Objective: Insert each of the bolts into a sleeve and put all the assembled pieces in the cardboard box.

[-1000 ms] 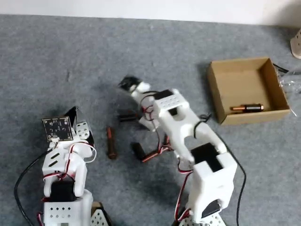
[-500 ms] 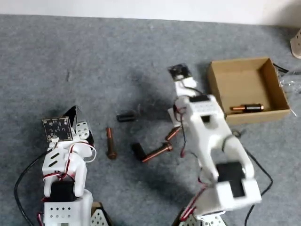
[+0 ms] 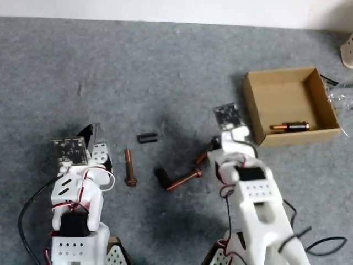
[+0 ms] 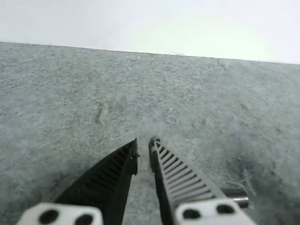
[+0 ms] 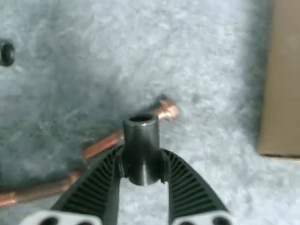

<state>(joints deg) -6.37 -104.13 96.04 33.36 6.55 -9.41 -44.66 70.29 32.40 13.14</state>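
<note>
My right gripper [image 5: 140, 155] is shut on a black sleeve [image 5: 140, 136], held upright just above a copper bolt [image 5: 165, 109] on the grey carpet. In the high view that gripper [image 3: 217, 145] hangs left of the cardboard box [image 3: 253, 105], which holds one assembled piece [image 3: 289, 127]. A bolt with a black sleeve lying at an angle against its end [image 3: 179, 179] lies close by. Farther left a loose bolt [image 3: 128, 167] and a loose black sleeve [image 3: 146, 138] rest on the carpet. My left gripper [image 4: 144, 147] is part open with nothing in it and sits over bare carpet to the left of the loose bolt.
The cardboard box's near wall [image 5: 283, 79] stands close beside the right gripper. A tangle of clear plastic and wire [image 3: 339, 91] lies past the box at the right edge. Open carpet stretches across the far half of the table.
The right arm has swung from the middle of the table toward the box and risen a little. The left arm has barely shifted.
</note>
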